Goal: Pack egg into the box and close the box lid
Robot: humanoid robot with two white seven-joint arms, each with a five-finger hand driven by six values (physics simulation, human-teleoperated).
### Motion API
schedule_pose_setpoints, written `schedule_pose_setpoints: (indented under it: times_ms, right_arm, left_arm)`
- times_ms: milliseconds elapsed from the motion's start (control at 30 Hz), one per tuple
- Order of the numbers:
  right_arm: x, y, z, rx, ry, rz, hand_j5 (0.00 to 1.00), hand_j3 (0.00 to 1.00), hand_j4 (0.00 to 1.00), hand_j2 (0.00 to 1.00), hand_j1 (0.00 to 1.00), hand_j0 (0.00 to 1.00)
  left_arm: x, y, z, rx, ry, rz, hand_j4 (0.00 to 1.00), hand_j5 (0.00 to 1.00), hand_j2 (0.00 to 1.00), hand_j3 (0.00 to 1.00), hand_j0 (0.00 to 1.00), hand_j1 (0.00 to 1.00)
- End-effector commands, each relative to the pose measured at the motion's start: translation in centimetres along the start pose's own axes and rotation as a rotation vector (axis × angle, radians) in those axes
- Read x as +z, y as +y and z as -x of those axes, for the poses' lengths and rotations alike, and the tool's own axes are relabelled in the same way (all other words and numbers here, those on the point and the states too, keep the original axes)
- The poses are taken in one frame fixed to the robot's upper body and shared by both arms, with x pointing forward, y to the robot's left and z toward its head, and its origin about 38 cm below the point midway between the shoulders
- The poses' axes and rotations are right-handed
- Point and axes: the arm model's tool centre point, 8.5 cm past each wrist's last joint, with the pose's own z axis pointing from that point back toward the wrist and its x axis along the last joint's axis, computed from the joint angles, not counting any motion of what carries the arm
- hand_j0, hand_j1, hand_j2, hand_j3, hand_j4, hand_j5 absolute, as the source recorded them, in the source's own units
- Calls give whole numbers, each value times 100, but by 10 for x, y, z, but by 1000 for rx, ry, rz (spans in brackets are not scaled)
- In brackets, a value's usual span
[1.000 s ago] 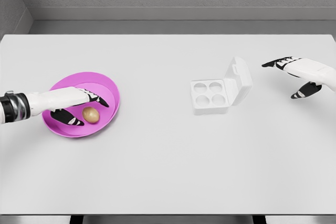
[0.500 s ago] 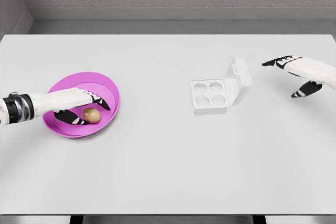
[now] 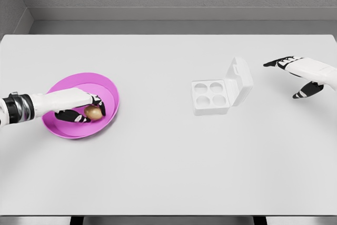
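One brown egg (image 3: 93, 112) in the pink bowl (image 3: 108, 87) now sits enclosed by the left robot hand (image 3: 84, 110), whose fingers have curled around it; lifting looks next; the four-cup box (image 3: 211, 97) waits open, and the right robot hand (image 3: 295, 72) hovers spread.

no writing, label, brand, number or sign can be read anywhere in the frame; every surface in view is plain and unmarked.
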Motion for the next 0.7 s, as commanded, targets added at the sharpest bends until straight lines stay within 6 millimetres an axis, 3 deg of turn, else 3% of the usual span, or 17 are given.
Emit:
schedule_pose_setpoints:
  times_ms: [0, 667]
  right_arm:
    - [1, -1, 0, -5, 0, 5, 100, 100, 100, 100, 100, 100]
    - [0, -5, -4, 11, -11, 10, 100, 100, 100, 100, 100, 100]
  left_arm:
    - [1, 2, 0, 1, 0, -5, 42, 42, 42, 42, 42, 42]
    - [12, 33, -17, -66, -36, -82, 39, 39, 39, 39, 39, 39]
